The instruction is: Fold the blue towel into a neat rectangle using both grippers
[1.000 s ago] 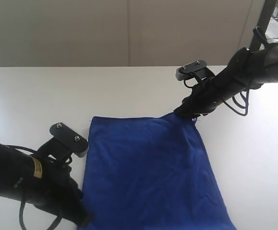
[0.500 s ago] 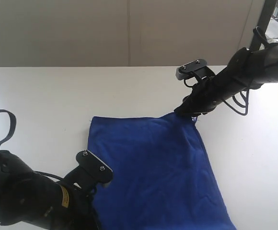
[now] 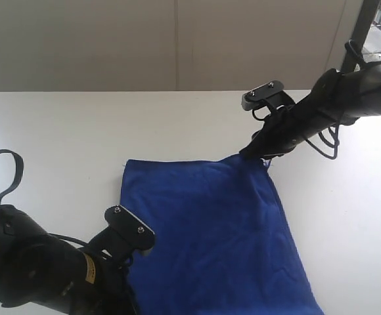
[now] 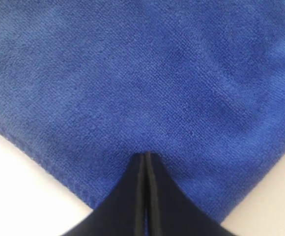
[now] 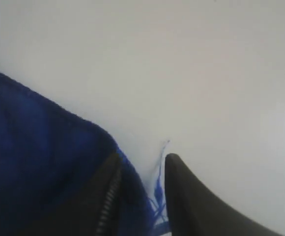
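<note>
The blue towel [image 3: 210, 236] lies spread flat on the white table [image 3: 79, 131]. My left arm [image 3: 46, 269] reaches in at its near left corner, where the frame edge hides the jaws. In the left wrist view my left gripper [image 4: 145, 156] is shut over that corner of the towel [image 4: 132, 73]. My right gripper [image 3: 251, 155] sits at the far right corner. In the right wrist view the right gripper [image 5: 142, 160] is open, straddling the towel's edge [image 5: 34, 162] and a frayed blue thread [image 5: 161, 162].
A beige wall [image 3: 177, 39] runs behind the table's far edge. A dark post [image 3: 361, 26] stands at the back right behind the right arm. A black cable loop [image 3: 0, 170] rises from the left arm.
The left arm has swung rightward along the towel's near left side, and its cable loop has come into view. The right arm and the towel have barely moved.
</note>
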Robot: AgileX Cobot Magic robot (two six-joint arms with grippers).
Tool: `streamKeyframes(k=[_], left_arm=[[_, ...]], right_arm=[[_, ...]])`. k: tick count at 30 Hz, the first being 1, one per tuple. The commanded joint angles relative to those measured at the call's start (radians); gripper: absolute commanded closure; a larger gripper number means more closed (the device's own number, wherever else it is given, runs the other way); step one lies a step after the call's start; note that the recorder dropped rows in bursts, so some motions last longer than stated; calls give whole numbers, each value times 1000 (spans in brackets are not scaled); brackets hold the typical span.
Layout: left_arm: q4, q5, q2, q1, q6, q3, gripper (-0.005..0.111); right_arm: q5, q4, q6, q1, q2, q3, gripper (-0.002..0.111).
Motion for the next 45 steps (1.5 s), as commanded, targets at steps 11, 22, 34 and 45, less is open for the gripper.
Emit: streamKeyframes(k=[11, 22, 34, 45], left_arm=[[-10, 44, 23, -7, -9, 11, 107], [-10, 44, 23, -7, -9, 11, 107], [-10, 44, 23, -7, -9, 11, 107], [-10, 44, 23, -7, -9, 11, 107]], right_arm=[[3, -3, -41, -3, 41, -4, 82], [7, -53, -41, -3, 2, -16, 108], [20, -176, -39, -3, -4, -16, 108], [3, -169, -10, -3, -14, -16, 66]])
